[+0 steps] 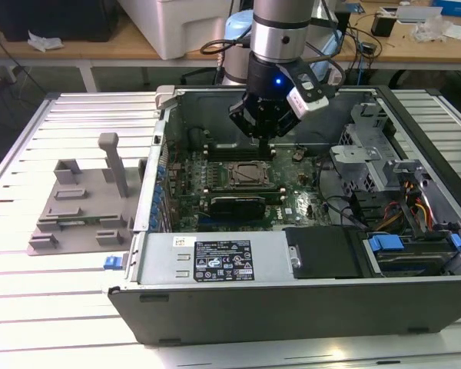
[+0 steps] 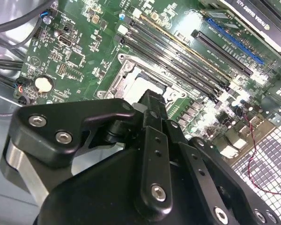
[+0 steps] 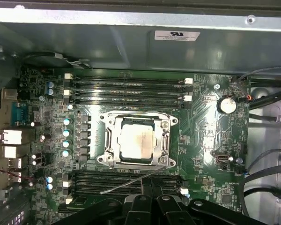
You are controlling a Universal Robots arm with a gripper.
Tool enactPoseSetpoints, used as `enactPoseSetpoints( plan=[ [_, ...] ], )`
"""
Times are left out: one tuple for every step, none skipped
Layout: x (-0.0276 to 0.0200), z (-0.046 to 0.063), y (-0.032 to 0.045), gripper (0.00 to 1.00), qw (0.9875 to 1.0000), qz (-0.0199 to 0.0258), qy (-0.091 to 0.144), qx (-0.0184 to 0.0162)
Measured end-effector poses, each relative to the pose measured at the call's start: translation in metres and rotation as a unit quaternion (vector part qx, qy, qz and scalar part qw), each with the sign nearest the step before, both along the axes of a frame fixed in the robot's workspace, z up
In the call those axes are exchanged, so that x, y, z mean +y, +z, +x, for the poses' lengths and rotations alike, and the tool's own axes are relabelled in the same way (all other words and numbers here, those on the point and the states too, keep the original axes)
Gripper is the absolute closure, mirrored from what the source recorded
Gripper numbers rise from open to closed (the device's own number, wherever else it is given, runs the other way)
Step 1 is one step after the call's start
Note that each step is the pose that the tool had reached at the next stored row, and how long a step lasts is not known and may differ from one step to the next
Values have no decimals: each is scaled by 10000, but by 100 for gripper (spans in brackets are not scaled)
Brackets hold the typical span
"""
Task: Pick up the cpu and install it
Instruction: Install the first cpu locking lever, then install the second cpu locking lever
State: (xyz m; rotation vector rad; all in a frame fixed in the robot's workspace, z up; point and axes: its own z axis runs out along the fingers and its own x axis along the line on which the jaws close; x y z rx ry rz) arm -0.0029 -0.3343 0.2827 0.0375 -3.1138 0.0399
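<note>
First wrist view: you see the flat silver square cpu seated inside the metal socket frame; above it, black gripper, finger state unclear.

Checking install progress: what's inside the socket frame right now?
In the first wrist view the cpu lies flat inside the socket frame, silver top up, the frame around it. What lies beneath the chip is covered. The gripper hangs above the board.
</note>
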Motion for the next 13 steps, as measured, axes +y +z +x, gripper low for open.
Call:
enactPoseSetpoints(
  plan=[
    [0, 0, 0, 89, 10000, 0, 0, 0],
    [0, 0, 1, 89, 10000, -1, 0, 0],
    [0, 0, 1, 89, 10000, 0, 0, 0],
    [-9, 0, 3, 89, 10000, -3, 1, 1],
    [-70, -1, -2, 89, 10000, 1, -1, 0],
    [-154, -1, -13, 89, 10000, 20, 0, 0],
    [-219, -5, -26, 89, 10000, 74, 0, 0],
    [-258, -13, -31, 89, 9998, 181, 0, 0],
    [-299, -30, -36, 89, 9995, 305, 0, 0],
    [-337, -60, -48, 89, 9994, 357, -1, 0],
    [-356, -76, -59, 89, 9993, 365, -1, 0],
    [-370, -92, -76, 89, 9993, 367, 0, 0],
    [-379, -105, -92, 89, 9993, 369, 0, -1]
  ],
)
